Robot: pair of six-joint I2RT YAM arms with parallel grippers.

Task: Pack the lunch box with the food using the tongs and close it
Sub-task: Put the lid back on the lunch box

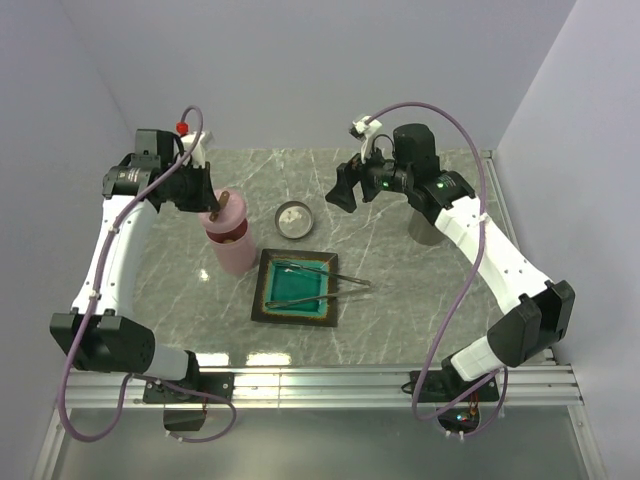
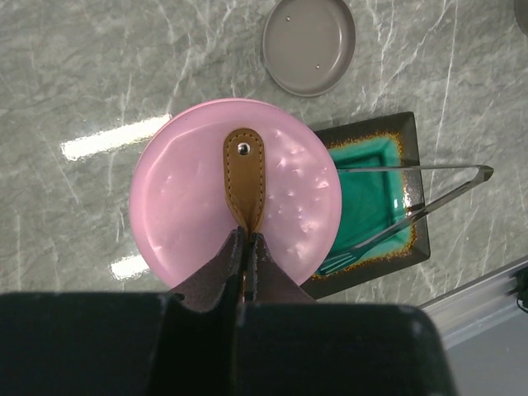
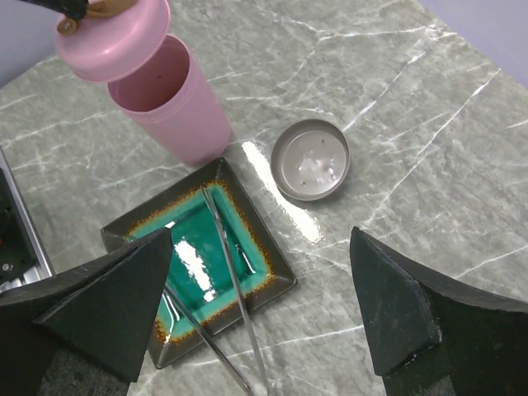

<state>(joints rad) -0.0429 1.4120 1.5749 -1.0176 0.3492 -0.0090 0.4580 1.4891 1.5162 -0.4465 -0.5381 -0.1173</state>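
Pinching lid strap (image 2: 245,173): left pincer (image 2: 246,241) | right pincer (image 3: 260,239) spread | tongs (image 3: 221,239) on plate (image 3: 280,274)

This is a robotics lab bench set up as a test cell. Plain pale walls (image 1: 300,70) box in a marble-pattern table (image 1: 420,310) on 3 sides. Along the bottom of the top view, an aluminium rail (image 1: 340,378) carries 2 bolted robot arms, the left arm (image 1: 120,250) and the right arm (image 1: 490,255), trailing purple cables (image 1: 484,180). At the centre, a pink lunch box (image 1: 235,255) and a green plate (image 1: 263,290) sit like staged props.
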